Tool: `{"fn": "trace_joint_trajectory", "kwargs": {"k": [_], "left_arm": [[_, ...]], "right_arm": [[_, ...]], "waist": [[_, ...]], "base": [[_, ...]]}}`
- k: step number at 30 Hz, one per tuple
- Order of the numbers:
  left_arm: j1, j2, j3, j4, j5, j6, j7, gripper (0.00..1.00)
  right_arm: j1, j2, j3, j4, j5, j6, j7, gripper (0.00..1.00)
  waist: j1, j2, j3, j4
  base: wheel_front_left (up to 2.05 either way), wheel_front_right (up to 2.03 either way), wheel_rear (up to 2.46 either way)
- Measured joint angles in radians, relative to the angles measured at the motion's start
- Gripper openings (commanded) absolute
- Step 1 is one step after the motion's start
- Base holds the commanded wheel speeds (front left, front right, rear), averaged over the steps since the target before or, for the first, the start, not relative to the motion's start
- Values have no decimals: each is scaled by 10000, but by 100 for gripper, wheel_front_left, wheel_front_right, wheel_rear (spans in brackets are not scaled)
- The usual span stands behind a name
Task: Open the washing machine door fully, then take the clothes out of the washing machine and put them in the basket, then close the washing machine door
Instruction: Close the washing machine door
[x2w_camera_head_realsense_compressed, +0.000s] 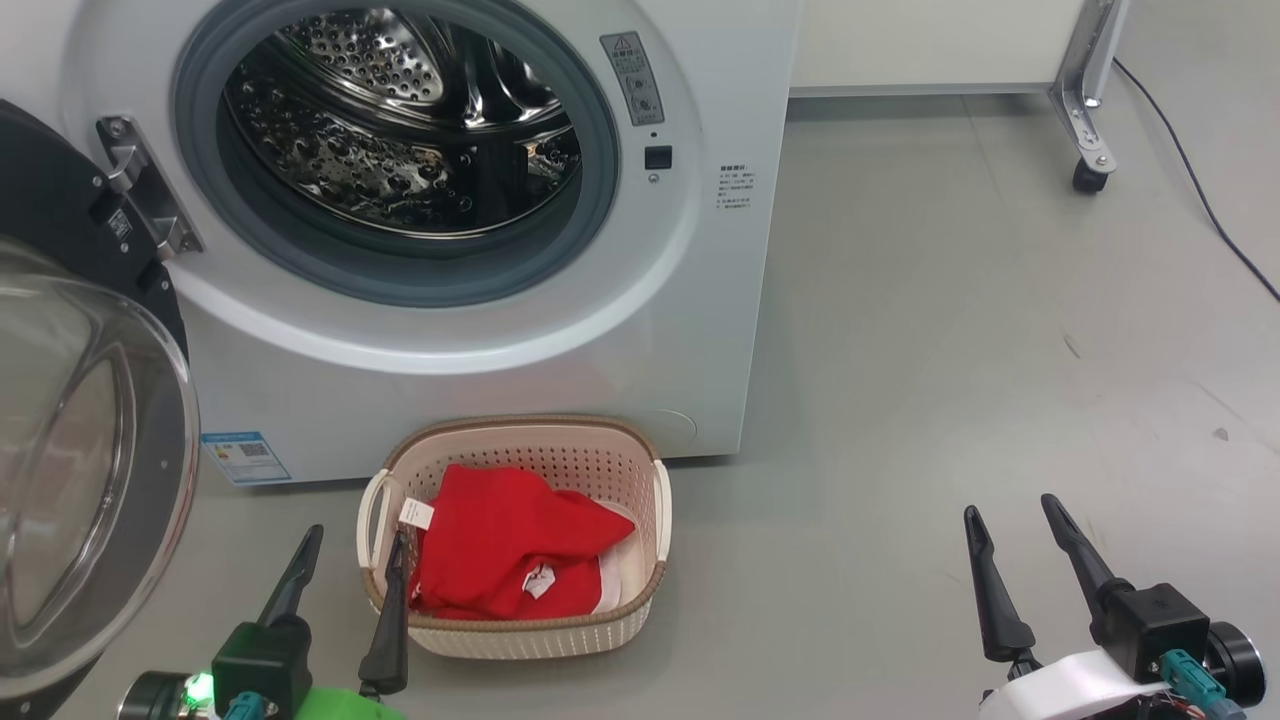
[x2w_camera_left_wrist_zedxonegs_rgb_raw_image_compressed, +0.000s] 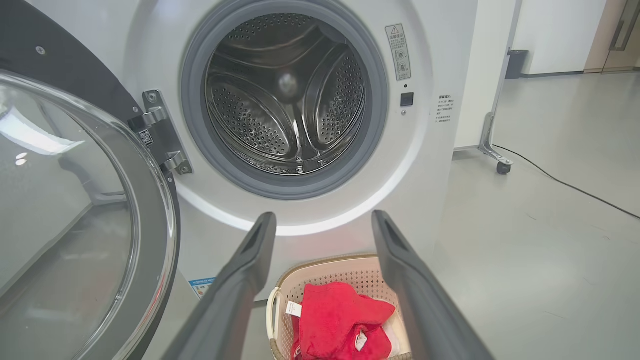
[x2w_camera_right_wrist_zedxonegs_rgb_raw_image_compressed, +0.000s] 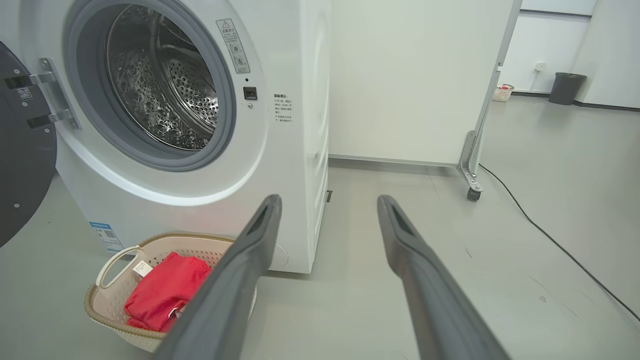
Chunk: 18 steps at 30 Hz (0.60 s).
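Note:
The white washing machine (x2w_camera_head_realsense_compressed: 480, 330) (x2w_camera_left_wrist_zedxonegs_rgb_raw_image_compressed: 440, 165) (x2w_camera_right_wrist_zedxonegs_rgb_raw_image_compressed: 280, 150) has its steel drum (x2w_camera_head_realsense_compressed: 400, 120) (x2w_camera_left_wrist_zedxonegs_rgb_raw_image_compressed: 285, 95) bare of laundry. Its door (x2w_camera_head_realsense_compressed: 80, 470) (x2w_camera_left_wrist_zedxonegs_rgb_raw_image_compressed: 75, 215) (x2w_camera_right_wrist_zedxonegs_rgb_raw_image_compressed: 22, 160) is swung wide open to the left. The red clothes (x2w_camera_head_realsense_compressed: 505, 555) (x2w_camera_left_wrist_zedxonegs_rgb_raw_image_compressed: 340, 325) (x2w_camera_right_wrist_zedxonegs_rgb_raw_image_compressed: 165, 290) lie in the cream basket (x2w_camera_head_realsense_compressed: 530, 635) (x2w_camera_left_wrist_zedxonegs_rgb_raw_image_compressed: 320, 272) (x2w_camera_right_wrist_zedxonegs_rgb_raw_image_compressed: 105, 307) on the floor in front of the machine. My left gripper (x2w_camera_head_realsense_compressed: 355, 545) (x2w_camera_left_wrist_zedxonegs_rgb_raw_image_compressed: 322, 220) is open at the basket's left rim, holding nothing. My right gripper (x2w_camera_head_realsense_compressed: 1012, 512) (x2w_camera_right_wrist_zedxonegs_rgb_raw_image_compressed: 327, 202) is open over bare floor to the right.
A white panel on a castor (x2w_camera_head_realsense_compressed: 1090, 178) (x2w_camera_right_wrist_zedxonegs_rgb_raw_image_compressed: 473, 194) stands behind the machine on the right, with a black cable (x2w_camera_head_realsense_compressed: 1200, 200) (x2w_camera_right_wrist_zedxonegs_rgb_raw_image_compressed: 550, 240) running across the grey floor. A dark bin (x2w_camera_right_wrist_zedxonegs_rgb_raw_image_compressed: 565, 88) stands far off by the wall.

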Motion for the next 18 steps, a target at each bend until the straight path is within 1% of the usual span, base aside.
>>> {"fn": "trace_joint_trajectory", "kwargs": {"k": [9, 18], "left_arm": [[1, 6, 4, -96, 0, 0, -2, 100], [0, 25, 4, -107, 0, 0, -2, 100]], "right_arm": [[0, -21, -10, -6, 0, -12, 8, 100], [0, -25, -21, -10, 0, -13, 8, 100]], "waist": [[0, 0, 9, -5], [0, 0, -21, -1]], "base": [[-83, 83, 0], [-46, 46, 0]]}}
